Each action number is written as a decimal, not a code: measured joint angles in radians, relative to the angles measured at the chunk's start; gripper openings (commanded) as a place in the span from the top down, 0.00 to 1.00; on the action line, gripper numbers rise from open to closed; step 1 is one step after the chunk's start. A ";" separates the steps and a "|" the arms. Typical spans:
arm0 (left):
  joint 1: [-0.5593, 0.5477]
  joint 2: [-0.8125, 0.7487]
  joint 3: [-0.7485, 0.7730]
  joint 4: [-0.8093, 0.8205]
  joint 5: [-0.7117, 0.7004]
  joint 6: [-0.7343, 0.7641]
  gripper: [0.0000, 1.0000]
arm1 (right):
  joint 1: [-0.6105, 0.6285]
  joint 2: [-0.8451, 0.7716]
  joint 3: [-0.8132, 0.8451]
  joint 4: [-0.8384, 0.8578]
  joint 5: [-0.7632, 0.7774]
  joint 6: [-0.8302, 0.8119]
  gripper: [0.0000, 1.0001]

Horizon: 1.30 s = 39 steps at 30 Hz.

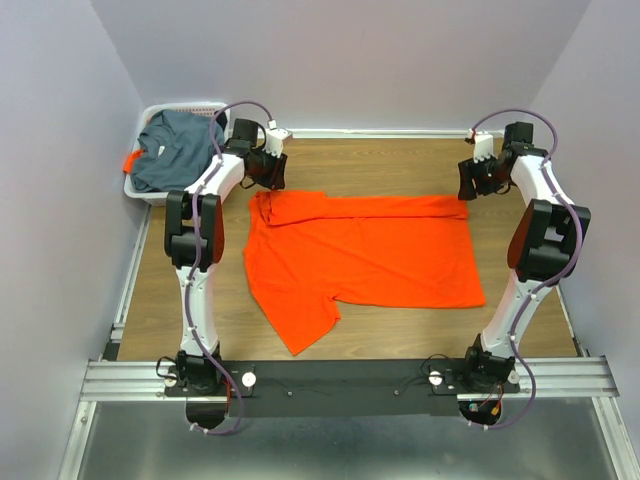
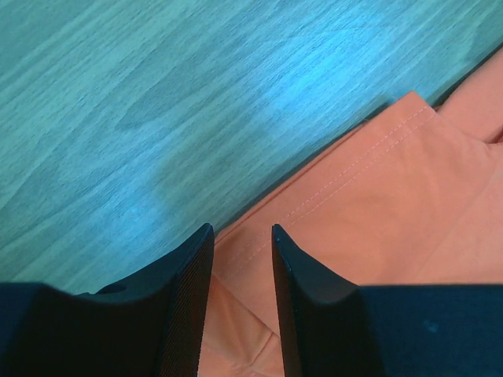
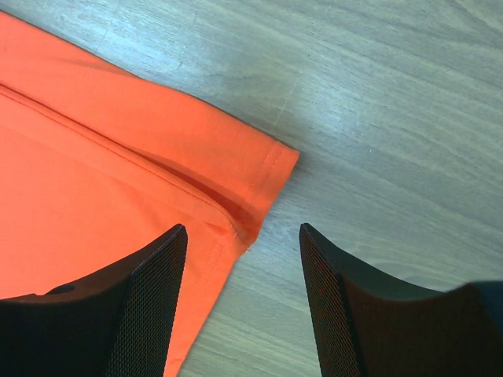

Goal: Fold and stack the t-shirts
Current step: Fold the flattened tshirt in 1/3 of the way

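Beneath left claw [image 2: 242, 229] and right claw [image 3: 242, 228] — orange t-shirt [image 1: 370, 250].

Plain bright orange t-shirt [image 1: 370, 255] on the light brown wood-grain table [image 1: 400, 155]. At the table's far-left corner, a plain dark grey-blue t-shirt [image 1: 178, 145] in a white slotted basket [image 1: 143, 190]. Walls [image 1: 350, 60] pale lilac. Left arm [image 1: 197, 300] and right arm [image 1: 505, 310] are white with black joints.
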 measured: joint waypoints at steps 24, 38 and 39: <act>0.004 0.023 0.002 -0.003 -0.055 -0.023 0.51 | 0.000 0.000 0.000 -0.026 -0.011 -0.001 0.34; 0.004 0.034 0.001 -0.014 -0.045 -0.023 0.95 | 0.000 0.000 0.000 -0.027 -0.011 -0.001 0.36; 0.004 0.034 0.000 -0.014 -0.040 -0.022 1.00 | 0.000 0.000 0.000 -0.027 -0.011 -0.001 0.36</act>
